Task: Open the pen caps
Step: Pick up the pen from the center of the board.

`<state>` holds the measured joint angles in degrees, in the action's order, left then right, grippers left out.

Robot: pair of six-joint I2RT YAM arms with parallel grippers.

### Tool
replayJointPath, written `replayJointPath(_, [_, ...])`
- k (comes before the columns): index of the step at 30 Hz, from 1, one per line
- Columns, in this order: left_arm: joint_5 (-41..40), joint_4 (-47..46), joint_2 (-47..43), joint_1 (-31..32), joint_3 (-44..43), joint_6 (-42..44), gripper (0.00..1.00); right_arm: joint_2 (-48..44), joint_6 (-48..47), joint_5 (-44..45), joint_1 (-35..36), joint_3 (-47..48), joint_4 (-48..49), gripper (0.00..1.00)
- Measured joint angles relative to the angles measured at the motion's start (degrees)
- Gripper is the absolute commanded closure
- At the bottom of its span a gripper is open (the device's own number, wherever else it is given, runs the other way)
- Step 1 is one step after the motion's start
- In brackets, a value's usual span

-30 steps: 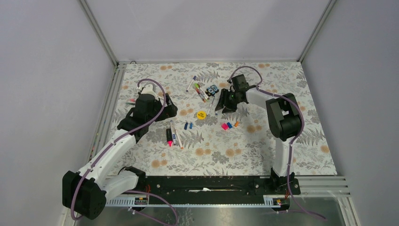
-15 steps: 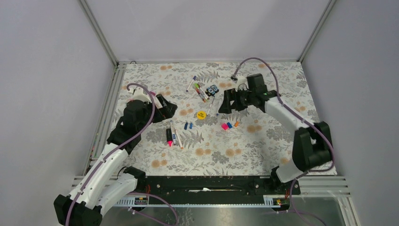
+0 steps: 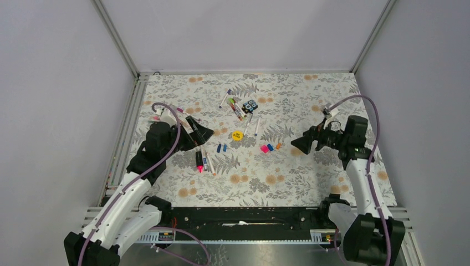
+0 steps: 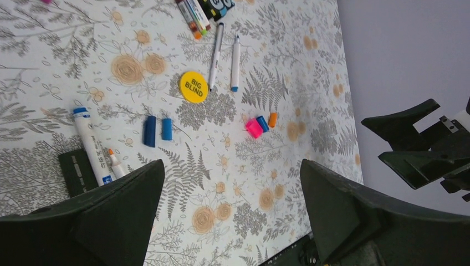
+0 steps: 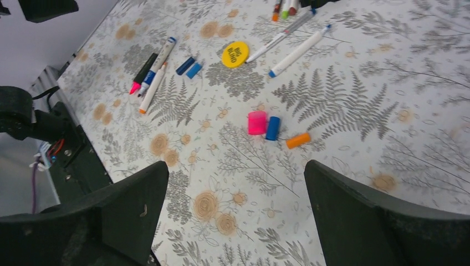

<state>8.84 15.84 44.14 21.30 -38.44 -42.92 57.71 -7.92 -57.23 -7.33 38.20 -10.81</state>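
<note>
While both arms hang over the flowered surface [image 3: 310, 183], the left hand [image 3: 204, 133] and right hand [image 3: 299, 145] each stand spread wide, grasping nothing.
Pen caps [image 5: 272, 128]: pink, blue and orange, loose, close together, mid-surface between the hands.
Blue caps [image 4: 158, 130]: two, side by side, nearer the left hand.
White pens [image 4: 235, 55]: two, just beyond the yellow disc [image 3: 237, 135].
Highlighter [image 3: 198, 160]: pink-and-black, near the left hand.
</note>
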Motion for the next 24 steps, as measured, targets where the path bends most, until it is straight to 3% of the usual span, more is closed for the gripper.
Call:
replayJointPath(6, [4.50, 0.13, 1.86, 0.00, 0.00, -1.38, 0.01, -8.31, 0.00, -3.85, -7.45, -6.43, 2.86, 0.00])
replayJointPath(16, [2.95, 1.22, 4.98, 0.00, -0.46, -2.93, 0.01, -10.69, 0.07, -5.90, -10.05, -7.98, 5.20, 0.00])
replayJointPath(19, [-0.55, 3.19, 9.46, 0.00, -3.45, 0.26, 0.01, -10.62, -0.63, -5.84, -10.10, -7.98, 5.09, 0.01])
replayJointPath(24, [-3.76, 5.75, 24.13, -0.04, -15.17, 10.64, 0.01, -9.35, -2.69, -5.18, -10.10, -7.96, 4.15, 0.00])
